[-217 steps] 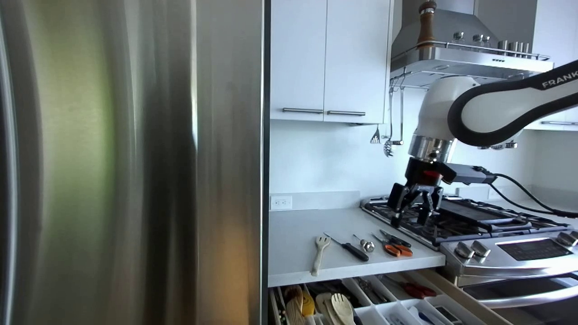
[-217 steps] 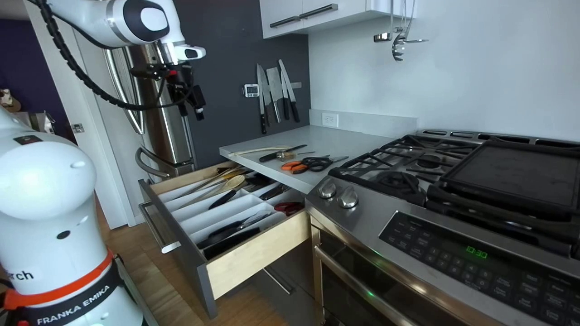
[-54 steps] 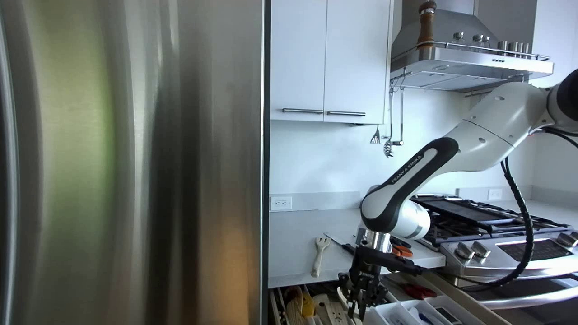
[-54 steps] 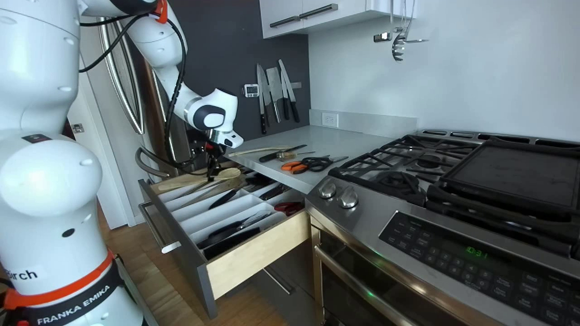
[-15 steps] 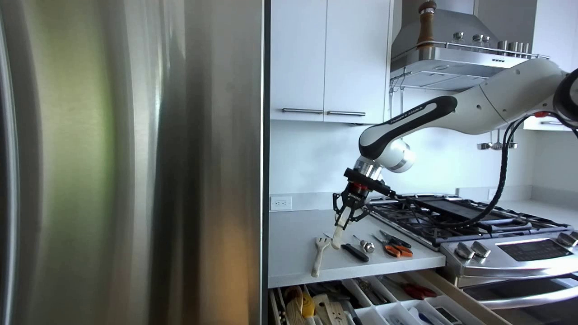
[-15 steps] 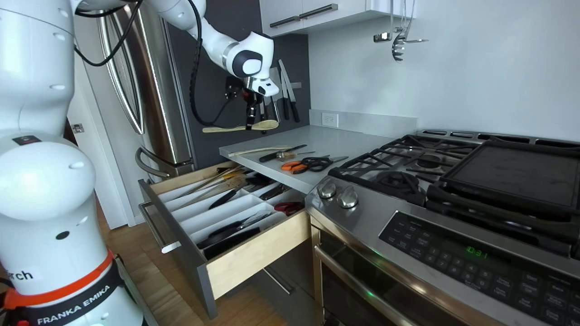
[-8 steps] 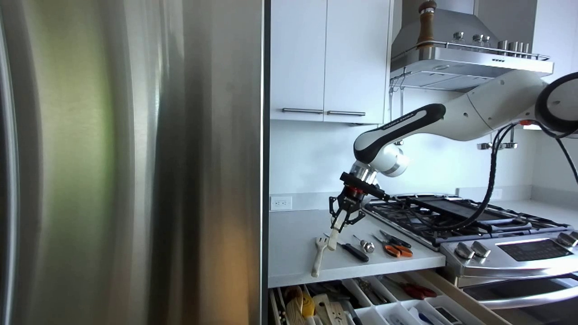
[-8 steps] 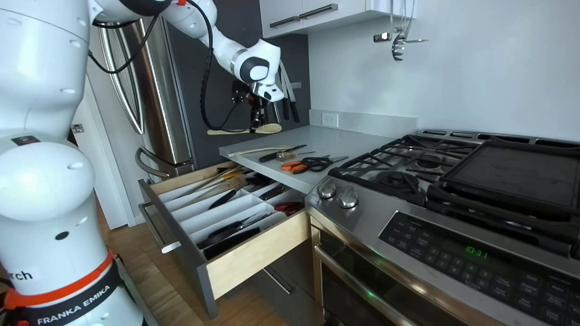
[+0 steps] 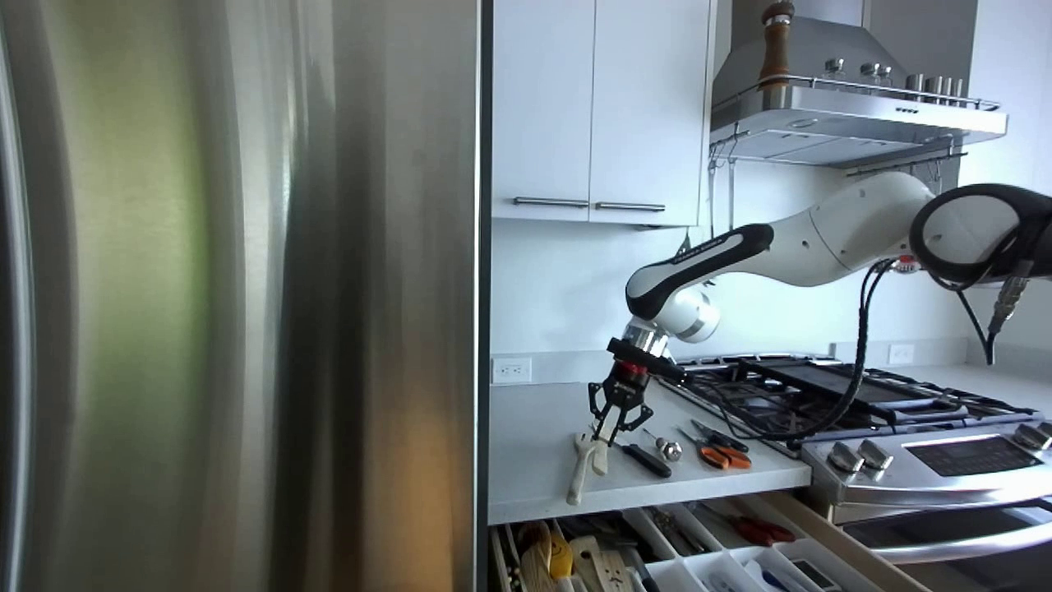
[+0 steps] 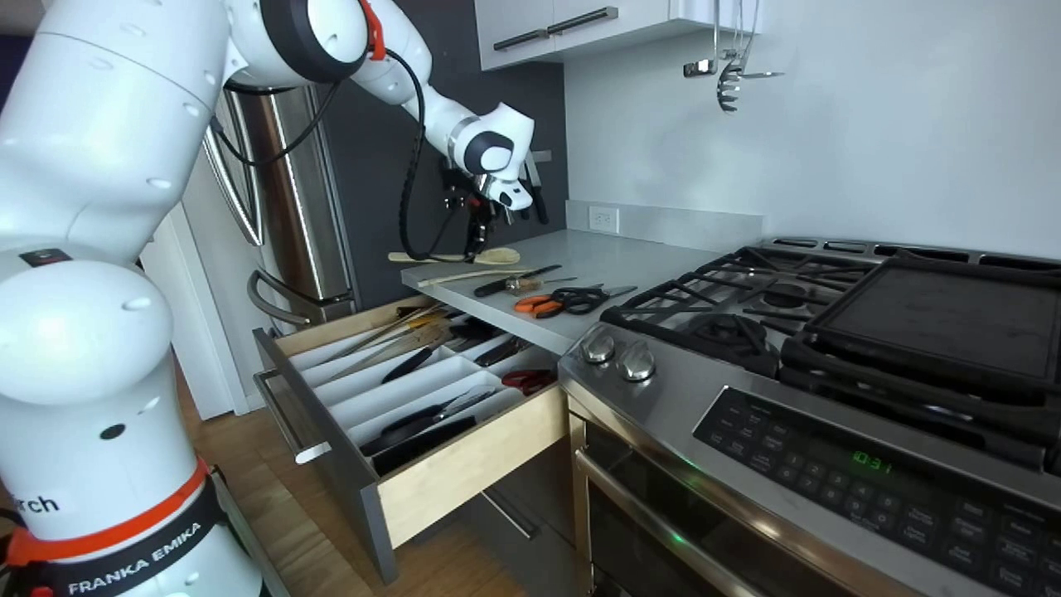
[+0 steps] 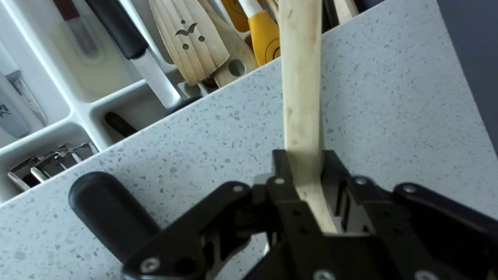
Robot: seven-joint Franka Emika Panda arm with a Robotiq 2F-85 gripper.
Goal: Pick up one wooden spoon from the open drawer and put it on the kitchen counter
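Lengthwise, the held wooden spoon [image 11: 302,89] points handle-first toward the drawer [image 10: 468,471].

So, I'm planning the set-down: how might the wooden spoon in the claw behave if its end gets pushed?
The wooden spoon is probably stiff, showing no sag. It looks light, being slim wood. It might pivot, since the claw pinches only a short stretch of it.

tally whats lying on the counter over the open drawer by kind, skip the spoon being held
Wooden fork: 1
Black-handled knife: 1
Orange-handled scissors and black-handled scissors: 2
Spiked tool with a rounded end: 1
Total on the counter: 5, leaving out the held wooden spoon
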